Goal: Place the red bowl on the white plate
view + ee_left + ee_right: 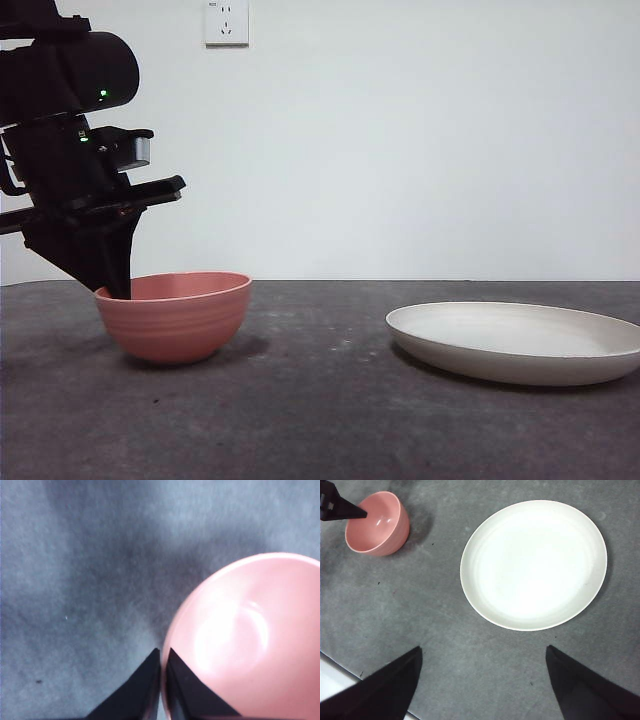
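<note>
The red bowl [175,318] stands upright on the dark table at the left; it also shows in the left wrist view [250,640] and the right wrist view [377,522]. My left gripper [115,290] reaches down at the bowl's left rim. In the left wrist view the left gripper [161,655] has its jaws pinched together on that rim, one inside and one outside. The white plate [515,342] lies empty at the right, apart from the bowl. My right gripper [482,650] is open and empty, high above the table near the plate [534,565].
The table's edge [330,680] shows as a white strip in the right wrist view. A wall socket [226,22] sits on the white wall behind. Bare grey table [320,340] lies between bowl and plate.
</note>
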You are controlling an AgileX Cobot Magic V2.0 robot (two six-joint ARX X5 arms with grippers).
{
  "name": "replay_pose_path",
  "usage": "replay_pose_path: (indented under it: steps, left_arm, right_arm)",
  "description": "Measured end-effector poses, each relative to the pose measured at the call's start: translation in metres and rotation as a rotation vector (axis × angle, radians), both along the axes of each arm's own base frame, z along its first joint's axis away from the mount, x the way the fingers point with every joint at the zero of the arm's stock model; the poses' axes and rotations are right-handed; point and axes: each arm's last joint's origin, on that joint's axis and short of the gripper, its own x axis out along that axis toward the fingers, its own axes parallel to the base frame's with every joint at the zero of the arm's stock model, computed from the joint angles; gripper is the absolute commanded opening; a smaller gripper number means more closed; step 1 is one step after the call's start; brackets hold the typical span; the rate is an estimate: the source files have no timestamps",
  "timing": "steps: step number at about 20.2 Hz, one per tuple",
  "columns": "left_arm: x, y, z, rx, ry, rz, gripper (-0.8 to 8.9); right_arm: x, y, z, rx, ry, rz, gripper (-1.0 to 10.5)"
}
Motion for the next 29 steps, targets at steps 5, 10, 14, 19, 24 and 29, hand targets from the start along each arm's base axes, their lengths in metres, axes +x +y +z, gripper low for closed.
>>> replay_pose_path:
  steps: [5, 10, 14, 19, 24, 29]
  left_arm:
    - [0.006, -0.014, 0.025, -0.039, -0.028, 0.007, 0.15]
    - [0.006, -0.057, 0.081, -0.118, -0.138, -0.089, 0.15]
    - [-0.006, -0.09, 0.094, -0.188, -0.192, -0.156, 0.16]
    - [-0.001, -0.133, 0.075, -0.197, -0.137, -0.207, 0.16]
    - [0.01, -0.185, 0.043, -0.173, -0.074, -0.279, 0.16]
    - [0.021, -0.216, 0.021, -0.162, -0.048, -0.307, 0.16]
  right_arm:
    - [0.0, 0.0, 0.0, 0.0, 0.0, 0.0, 4.0]
    - [0.0, 0.0, 0.0, -0.002, 0.0, -0.007, 4.0]
    - [0.0, 0.0, 0.002, 0.01, -0.018, -0.022, 4.0]
    - [-0.002, 0.0, 0.014, 0.017, -0.054, -0.029, 4.0]
    - [-0.005, -0.001, 0.028, 0.026, -0.09, -0.033, 4.0]
    - [-0.007, -0.001, 0.028, 0.024, -0.073, -0.034, 4.0]
